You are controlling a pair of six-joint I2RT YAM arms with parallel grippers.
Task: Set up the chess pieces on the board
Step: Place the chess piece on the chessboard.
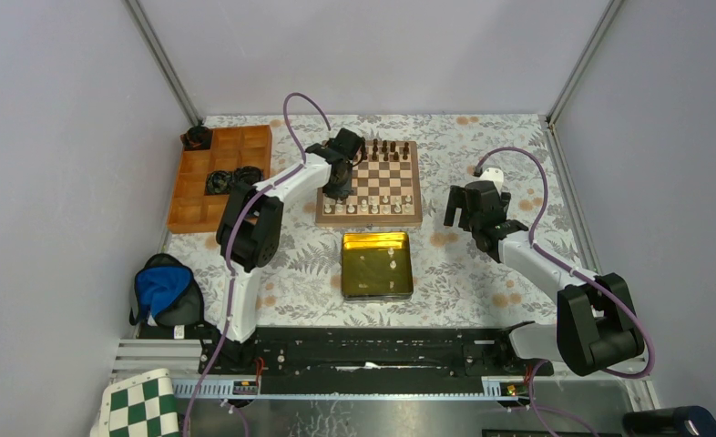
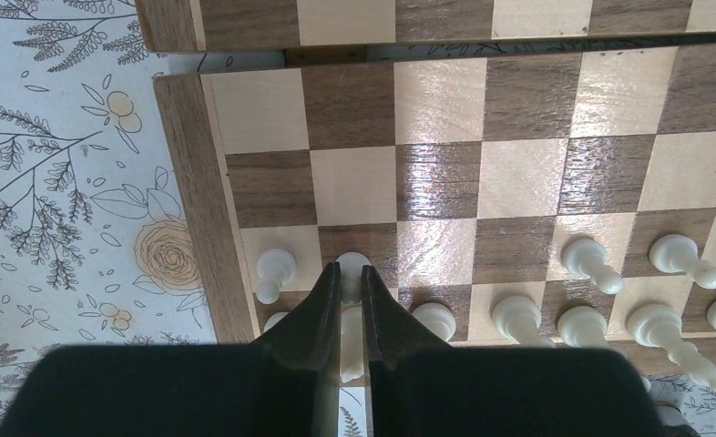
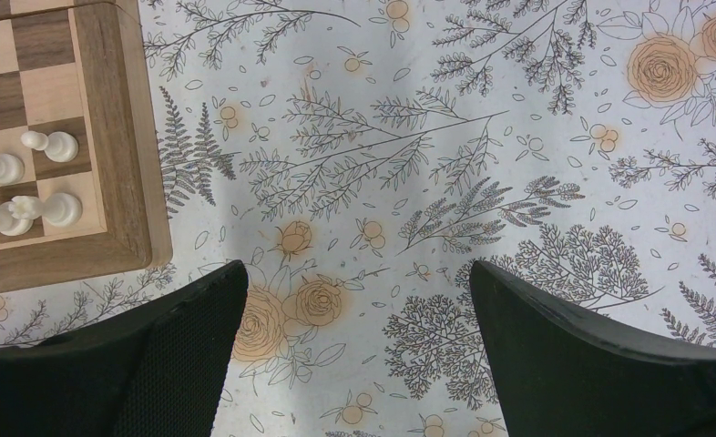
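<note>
Pawn [image 2: 351, 341] pinched between left gripper [image 2: 352, 272] fingers, at board [image 2: 190, 182] corner; right gripper [image 3: 356, 275] wide open.

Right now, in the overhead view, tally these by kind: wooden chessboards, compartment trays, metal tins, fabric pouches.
Square wooden chessboard: 1
Orange wooden compartment tray: 1
Gold rectangular metal tin: 1
Blue and black fabric pouch: 1
Total: 4

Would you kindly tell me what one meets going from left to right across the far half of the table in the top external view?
Orange compartment tray → chessboard → right end effector.
</note>
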